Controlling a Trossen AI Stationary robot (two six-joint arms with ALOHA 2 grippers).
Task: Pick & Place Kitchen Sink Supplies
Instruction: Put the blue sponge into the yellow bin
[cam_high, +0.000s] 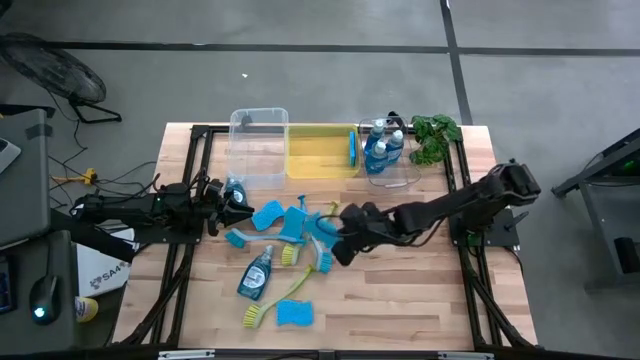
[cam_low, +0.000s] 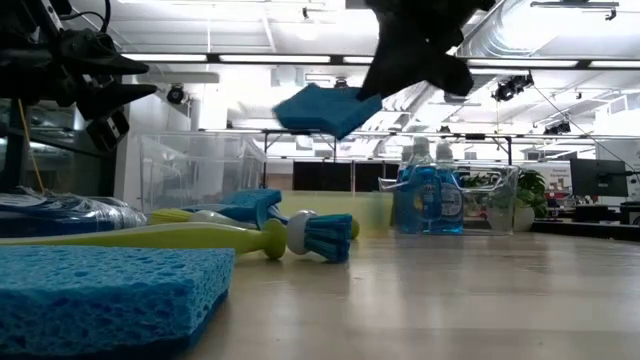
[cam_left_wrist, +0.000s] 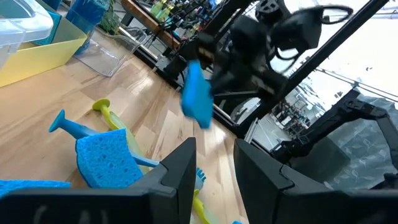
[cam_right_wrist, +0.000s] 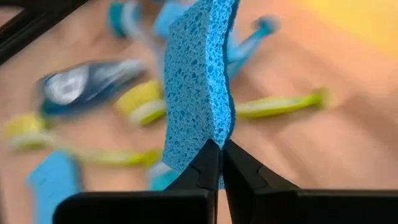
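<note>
A flat blue sponge (cam_right_wrist: 199, 81) hangs in the air above the table's middle, with my right gripper (cam_right_wrist: 221, 148) shut on it; the low view shows the sponge (cam_low: 325, 108) well above the wood. Under it lie a soap bottle (cam_high: 256, 273), blue and yellow-green brushes (cam_high: 290, 250), and three more sponges (cam_high: 294, 313) (cam_high: 268, 213), one propped on the brushes. My left gripper (cam_left_wrist: 214, 168) waits at the table's left side, level and open, nothing between its fingers. My right gripper pinches the sponge at one edge (cam_right_wrist: 208, 134) between its two fingertips, on the sponge's two broad faces. The fingers slant down from the table's right side. The sponge sticks out beyond the fingertips, lifted clear of the table and the things on it.
At the table's far edge stand a clear bin (cam_high: 258, 150), a yellow bin (cam_high: 322, 160) with a sponge in it, and a clear bin (cam_high: 400, 178) holding soap bottles (cam_high: 382, 150). A green plant (cam_high: 435, 135) is at the far right. The near right of the table is bare wood.
</note>
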